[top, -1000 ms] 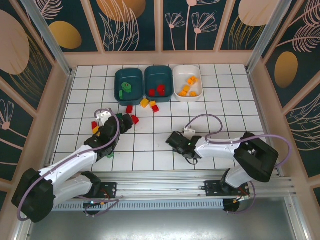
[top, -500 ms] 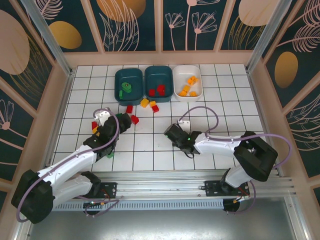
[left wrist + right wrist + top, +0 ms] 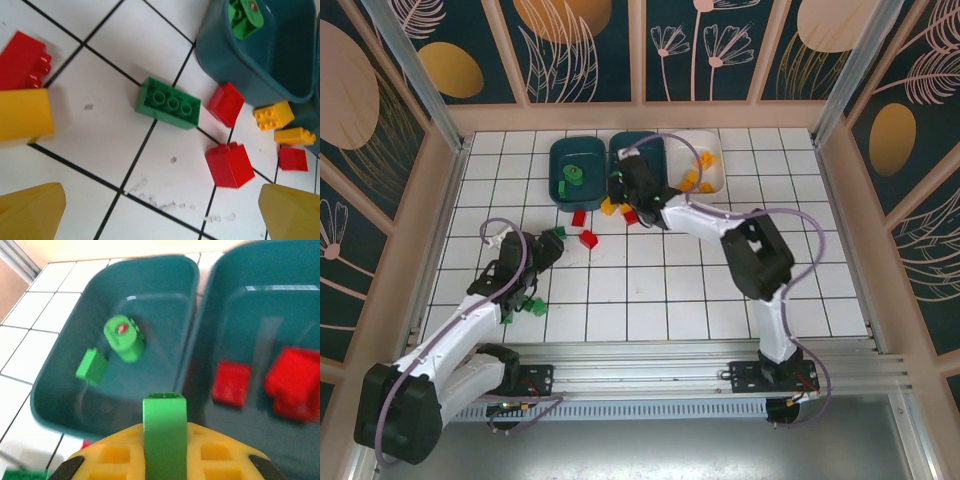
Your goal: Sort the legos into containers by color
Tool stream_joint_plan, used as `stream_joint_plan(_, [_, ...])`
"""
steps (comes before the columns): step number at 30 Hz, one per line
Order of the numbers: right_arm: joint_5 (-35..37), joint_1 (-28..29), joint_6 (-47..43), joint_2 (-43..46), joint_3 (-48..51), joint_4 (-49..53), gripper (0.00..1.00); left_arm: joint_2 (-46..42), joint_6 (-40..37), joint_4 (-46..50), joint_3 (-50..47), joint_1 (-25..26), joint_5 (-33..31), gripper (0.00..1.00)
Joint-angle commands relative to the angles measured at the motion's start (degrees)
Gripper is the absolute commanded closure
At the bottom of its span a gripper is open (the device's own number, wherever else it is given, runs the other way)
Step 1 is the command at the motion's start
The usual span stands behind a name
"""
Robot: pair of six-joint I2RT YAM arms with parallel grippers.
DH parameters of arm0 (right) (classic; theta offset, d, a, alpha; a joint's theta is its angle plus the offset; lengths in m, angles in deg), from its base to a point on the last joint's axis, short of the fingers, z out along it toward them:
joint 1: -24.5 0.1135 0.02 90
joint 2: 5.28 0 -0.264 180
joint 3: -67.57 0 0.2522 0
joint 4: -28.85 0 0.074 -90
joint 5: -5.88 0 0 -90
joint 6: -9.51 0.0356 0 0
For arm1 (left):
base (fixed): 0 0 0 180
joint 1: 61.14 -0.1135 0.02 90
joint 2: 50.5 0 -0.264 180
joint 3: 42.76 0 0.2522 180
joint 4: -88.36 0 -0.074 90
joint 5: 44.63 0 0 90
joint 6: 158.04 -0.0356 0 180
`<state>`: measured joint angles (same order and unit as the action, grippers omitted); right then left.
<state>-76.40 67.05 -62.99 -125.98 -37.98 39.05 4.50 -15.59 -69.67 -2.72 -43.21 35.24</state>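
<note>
Since green belongs with green, my right gripper (image 3: 165, 457) pinches a green brick (image 3: 165, 427) above the wall shared by two teal tubs, the green-stocked tub (image 3: 55, 405) at ten o'clock of it, the red-stocked tub (image 3: 300, 310) at two. Its long axis stands upright, I think; the top is blurred. My left gripper (image 3: 160, 215) hangs spread, the loose green brick (image 3: 168, 103) lying studs-down at twelve o'clock.

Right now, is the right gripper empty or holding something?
Holding: the right gripper is shut on a green lego, by the left teal tub.
</note>
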Motion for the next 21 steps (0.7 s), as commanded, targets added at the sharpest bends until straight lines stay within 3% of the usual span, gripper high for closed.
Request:
stream_joint_plan(1, [-4.9,0.0,-4.5,-6.4,-9.4,3.0,0.92,-1.8,0.9,3.4,0.1,-0.5,4.4,0.02])
stream_joint_plan(8, [-6.6,-0.5,-5.1,-19.9,-30.9,14.0,0.84,-1.6,1.5,2.4,-0.5,-0.5,5.8,0.01])
stream_joint_plan(13, [-6.6,-0.3,-4.9,-23.8,-40.7,19.1,0.57,0.6,1.8,3.8,1.5,-0.4,4.9,0.01])
stream_joint_plan(18, [-5.8,0.0,-5.4,-20.8,-39.7,19.8,0.54,0.2,7.0,12.1,5.2,-0.6,-2.8,0.01])
stream_joint_plan(21, [-4.6,0.4,-5.4,-14.3,-31.3,16.8,0.53,-1.6,12.8,20.3,7.1,-0.6,-5.6,0.01])
